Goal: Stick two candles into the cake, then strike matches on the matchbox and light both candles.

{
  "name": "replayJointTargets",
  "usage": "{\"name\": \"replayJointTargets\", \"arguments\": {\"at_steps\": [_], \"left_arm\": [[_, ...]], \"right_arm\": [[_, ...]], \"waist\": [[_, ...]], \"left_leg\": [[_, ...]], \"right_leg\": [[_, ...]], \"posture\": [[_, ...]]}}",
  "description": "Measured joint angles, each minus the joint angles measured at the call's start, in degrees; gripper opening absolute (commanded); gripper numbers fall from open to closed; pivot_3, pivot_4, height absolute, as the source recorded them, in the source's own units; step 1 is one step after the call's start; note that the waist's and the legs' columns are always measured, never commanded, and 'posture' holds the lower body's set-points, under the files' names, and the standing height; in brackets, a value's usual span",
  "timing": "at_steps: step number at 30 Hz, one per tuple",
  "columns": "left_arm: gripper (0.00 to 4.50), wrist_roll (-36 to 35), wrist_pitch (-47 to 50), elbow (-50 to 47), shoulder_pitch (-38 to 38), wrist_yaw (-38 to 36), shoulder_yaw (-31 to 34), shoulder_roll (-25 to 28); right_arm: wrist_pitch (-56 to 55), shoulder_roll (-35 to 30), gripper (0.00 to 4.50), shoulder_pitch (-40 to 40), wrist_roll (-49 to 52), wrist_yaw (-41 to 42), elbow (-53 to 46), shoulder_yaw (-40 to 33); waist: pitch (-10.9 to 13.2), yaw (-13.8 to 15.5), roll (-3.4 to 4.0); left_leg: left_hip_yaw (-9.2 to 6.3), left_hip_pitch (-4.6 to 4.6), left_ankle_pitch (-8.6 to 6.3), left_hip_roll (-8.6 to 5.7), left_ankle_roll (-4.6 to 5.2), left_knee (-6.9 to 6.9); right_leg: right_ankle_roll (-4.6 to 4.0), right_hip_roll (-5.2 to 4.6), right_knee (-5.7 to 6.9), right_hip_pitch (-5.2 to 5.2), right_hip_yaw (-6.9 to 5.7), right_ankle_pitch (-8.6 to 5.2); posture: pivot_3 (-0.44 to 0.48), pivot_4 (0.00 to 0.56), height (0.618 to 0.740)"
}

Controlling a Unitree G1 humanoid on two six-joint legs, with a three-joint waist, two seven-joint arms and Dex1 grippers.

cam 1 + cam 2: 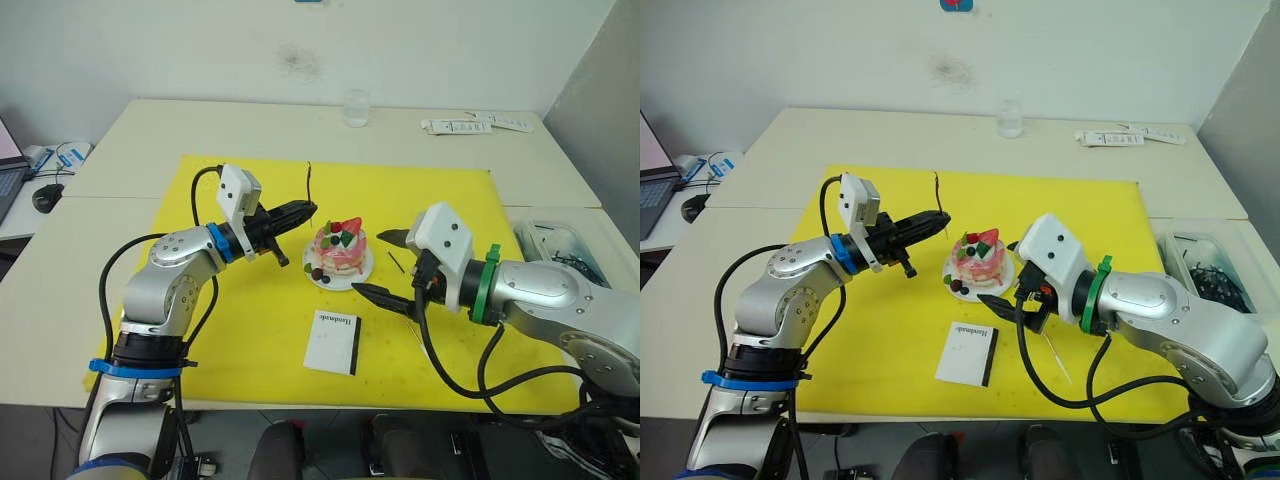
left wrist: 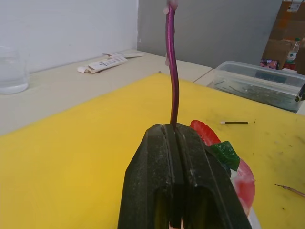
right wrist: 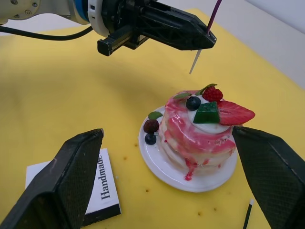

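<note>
Pinching a candle (image 1: 309,182) upright in my left gripper (image 1: 308,209) above the cake (image 1: 339,250), I'd lower its tip straight into cream, right gripper (image 1: 390,262) spread wide alongside.

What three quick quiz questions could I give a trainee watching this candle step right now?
1. True or false: the left gripper is shut on a candle held above the cake.
2. Which gripper is open, with a finger on each side of the cake? A) left B) right C) both
3. Fill in: the matchbox lies flat on the yellow ____, nearer the robot than the cake.

Key
1. True. The candle's pale tip hangs above the cake, not yet in it.
2. B
3. mat
</note>
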Motion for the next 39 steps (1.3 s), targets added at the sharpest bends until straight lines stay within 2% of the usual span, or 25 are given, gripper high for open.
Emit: {"name": "replayJointTargets", "arguments": {"at_steps": [26,39], "left_arm": [[0.00,4.02,-3.37,1.42,1.40,-0.05,-1.13,-4.61],[0.00,4.82,-3.94,2.39,1.30,-0.32,-1.11,-4.50]], "right_arm": [[2.07,1.68,4.48,0.39,-2.27,1.69,-0.92,0.09],[2.35,2.37,4.48,0.40,-2.80,1.87,-0.92,0.09]], "waist": [[0.00,0.00,0.00],[0.00,0.00,0.00]], "left_leg": [[-0.03,-0.10,-0.01,0.01,0.02,0.46],[-0.03,-0.10,-0.01,0.01,0.02,0.47]], "right_leg": [[0.17,0.05,0.08,0.05,0.02,0.12],[0.17,0.05,0.09,0.05,0.02,0.12]], "posture": [[0.000,0.150,0.740],[0.000,0.150,0.740]]}}
